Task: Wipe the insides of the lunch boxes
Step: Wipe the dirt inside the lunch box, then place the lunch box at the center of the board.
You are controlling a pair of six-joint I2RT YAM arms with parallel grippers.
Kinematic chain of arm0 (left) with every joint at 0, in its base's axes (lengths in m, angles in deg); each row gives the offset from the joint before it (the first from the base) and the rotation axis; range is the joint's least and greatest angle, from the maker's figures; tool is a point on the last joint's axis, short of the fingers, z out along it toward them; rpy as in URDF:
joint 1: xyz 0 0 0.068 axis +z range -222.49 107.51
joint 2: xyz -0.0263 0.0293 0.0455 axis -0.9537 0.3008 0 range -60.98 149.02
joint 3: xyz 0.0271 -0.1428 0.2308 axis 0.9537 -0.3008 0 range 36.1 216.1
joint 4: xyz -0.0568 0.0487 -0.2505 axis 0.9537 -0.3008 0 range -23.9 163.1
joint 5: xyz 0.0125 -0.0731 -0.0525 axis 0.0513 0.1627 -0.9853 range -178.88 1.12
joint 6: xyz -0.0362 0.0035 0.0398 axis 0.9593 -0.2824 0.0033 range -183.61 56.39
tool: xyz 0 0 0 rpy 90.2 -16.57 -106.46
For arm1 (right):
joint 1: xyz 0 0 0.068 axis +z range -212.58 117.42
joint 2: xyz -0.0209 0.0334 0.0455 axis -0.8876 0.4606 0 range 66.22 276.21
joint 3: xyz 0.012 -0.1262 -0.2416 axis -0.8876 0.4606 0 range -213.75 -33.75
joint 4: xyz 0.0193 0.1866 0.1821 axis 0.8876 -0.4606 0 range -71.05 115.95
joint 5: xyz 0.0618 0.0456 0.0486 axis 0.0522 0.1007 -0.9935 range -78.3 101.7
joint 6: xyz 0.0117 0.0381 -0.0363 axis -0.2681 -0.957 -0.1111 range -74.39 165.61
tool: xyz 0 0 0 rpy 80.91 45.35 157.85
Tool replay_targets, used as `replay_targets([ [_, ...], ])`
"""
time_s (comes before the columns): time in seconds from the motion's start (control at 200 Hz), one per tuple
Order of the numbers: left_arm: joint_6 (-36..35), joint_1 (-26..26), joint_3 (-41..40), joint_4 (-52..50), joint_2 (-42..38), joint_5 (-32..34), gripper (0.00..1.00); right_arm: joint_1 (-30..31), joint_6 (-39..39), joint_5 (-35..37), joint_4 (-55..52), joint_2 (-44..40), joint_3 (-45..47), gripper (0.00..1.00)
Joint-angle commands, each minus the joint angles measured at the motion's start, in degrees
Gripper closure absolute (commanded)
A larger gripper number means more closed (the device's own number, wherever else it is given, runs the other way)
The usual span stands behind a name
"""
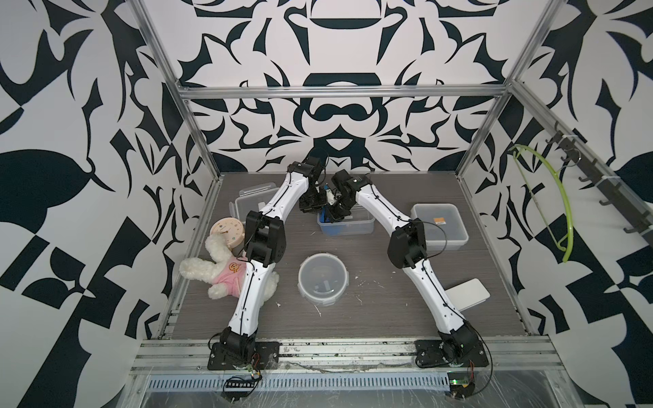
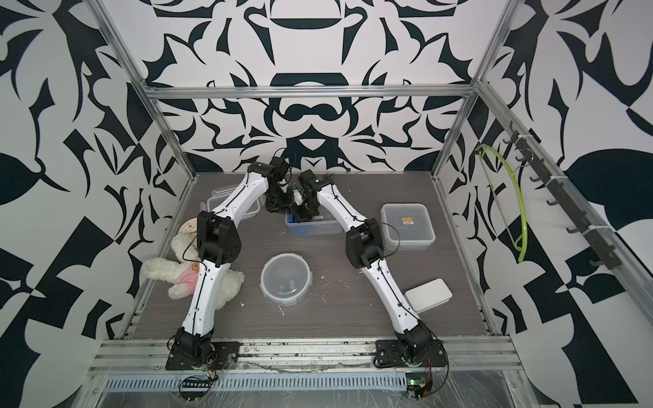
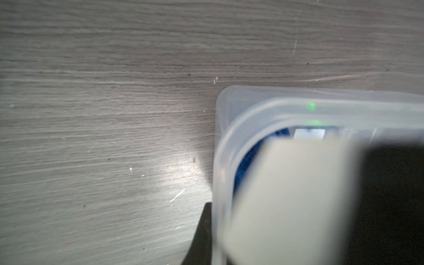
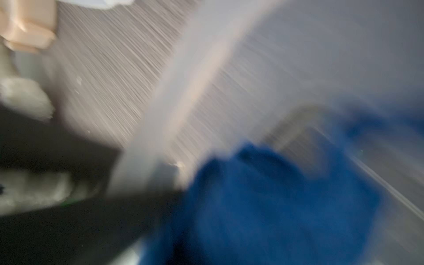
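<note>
1. Lying at the left edge of the table (image 1: 385, 318), a white plush toy (image 1: 219, 272) touches a round beige clock (image 1: 228, 231). Behind them a clear box (image 1: 245, 206) is partly hidden by the left arm.
2. Left gripper (image 1: 311, 207): clenched on the left wall of the rectangular lunch box (image 1: 353, 226). In the left wrist view a pale pad (image 3: 286, 195) sits inside the wall and a dark finger (image 3: 202, 234) outside, the translucent rim pinched between them.
3. That rectangular lunch box stands open at centre back. The round lunch box (image 1: 322, 279), also open, sits nearer the front, touched by neither gripper.
4. Right gripper (image 1: 335, 213): reaching down inside the rectangular lunch box, closed tight on a bunched blue cloth (image 4: 275, 202). The right wrist view is heavily blurred, so the contact with the floor of the box cannot be told.
5. Further right, the square lunch box (image 1: 440, 233) shows an orange sticker (image 1: 440, 221). A white lid (image 1: 468, 293) lies flat near the front right.
</note>
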Motion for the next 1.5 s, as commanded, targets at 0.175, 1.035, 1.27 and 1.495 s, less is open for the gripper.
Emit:
replay_targets([
  [0.175,1.02,-1.13,0.35,1.74,1.27,-0.25,0.93,-1.5,5.49,6.12,-10.92,-9.58,13.24,1.0],
  [1.035,2.6,7.41,7.0,0.76,5.9,5.99,0.93,-11.2,-31.87,-3.08,71.3,-55.11,62.58,1.0],
  [1.27,4.77,11.61,6.84,5.71,6.31,3.83,0.93,-11.14,-26.73,2.48,60.11,-65.33,73.02,1.0],
  [1.495,5.15,12.65,9.66,5.51,8.24,3.68,0.9,-10.31,-18.43,13.7,38.0,-75.55,86.04,1.0],
])
